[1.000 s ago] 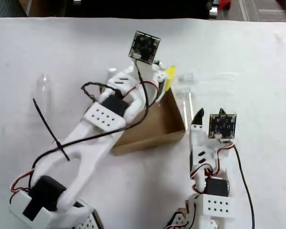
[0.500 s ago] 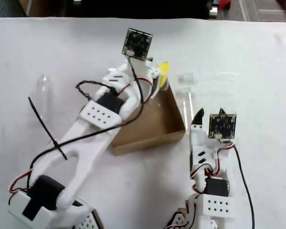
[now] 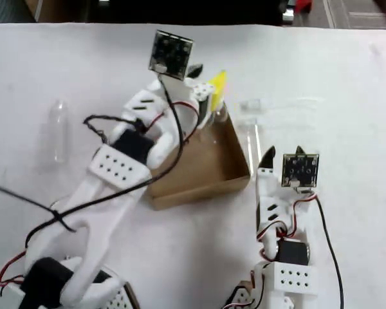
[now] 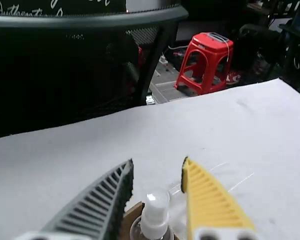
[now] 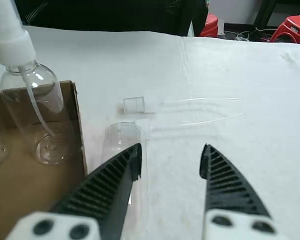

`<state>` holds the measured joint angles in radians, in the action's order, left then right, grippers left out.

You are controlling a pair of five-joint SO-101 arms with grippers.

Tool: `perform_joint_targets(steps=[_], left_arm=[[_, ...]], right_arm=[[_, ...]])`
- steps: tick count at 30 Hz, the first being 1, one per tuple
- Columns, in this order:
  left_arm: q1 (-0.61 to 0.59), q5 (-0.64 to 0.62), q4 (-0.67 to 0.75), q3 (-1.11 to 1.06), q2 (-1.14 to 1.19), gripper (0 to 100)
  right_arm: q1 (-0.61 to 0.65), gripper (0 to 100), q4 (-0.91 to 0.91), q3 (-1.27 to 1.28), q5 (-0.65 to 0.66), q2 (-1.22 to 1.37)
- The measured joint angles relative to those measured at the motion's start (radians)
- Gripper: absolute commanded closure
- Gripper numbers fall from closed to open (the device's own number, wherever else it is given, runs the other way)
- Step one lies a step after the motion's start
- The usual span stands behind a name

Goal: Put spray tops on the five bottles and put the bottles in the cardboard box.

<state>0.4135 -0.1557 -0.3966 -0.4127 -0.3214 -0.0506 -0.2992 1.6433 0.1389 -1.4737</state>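
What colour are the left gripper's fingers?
Left gripper: one finger yellow, one grey; clearest in left wrist view.

Right gripper (image 5: 171, 150): black jaws spread, low over white worktop (image 5: 250, 75). Capless bottle (image 5: 124, 142) lies on worktop beside one jaw, just outside box (image 5: 79, 125) wall. Capped bottle (image 5: 35, 107) upright inside box, near that wall. Loose spray top (image 5: 136, 105) lies beyond capless bottle, thin tube stretching sideways. Red stool (image 5: 292, 27) behind worktop.

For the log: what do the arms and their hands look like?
The left arm and right arm are white shells with black servos, black cables, red-white wires. The left hand has one grey and one yellow ribbed finger, the right hand two black ribbed fingers.
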Motion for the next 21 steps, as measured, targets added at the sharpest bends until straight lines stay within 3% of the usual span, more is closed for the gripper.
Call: perform_joint_targets(steps=[5,13,19,21], left_arm=[[-0.009,0.0,-0.028,0.0,0.0,85],[-0.009,0.006,-0.348,0.017,-0.33,85],[-0.009,0.204,-0.526,0.018,-0.727,98],[-0.009,0.269,-0.592,0.018,-0.867,97]], right_arm=[[0.0,82.6,0.0,0.0,0.0,0.0],[0.0,82.6,0.0,0.0,0.0,0.0],[0.0,82.6,0.0,0.0,0.0,0.0],[0.0,82.6,0.0,0.0,0.0,0.0]])
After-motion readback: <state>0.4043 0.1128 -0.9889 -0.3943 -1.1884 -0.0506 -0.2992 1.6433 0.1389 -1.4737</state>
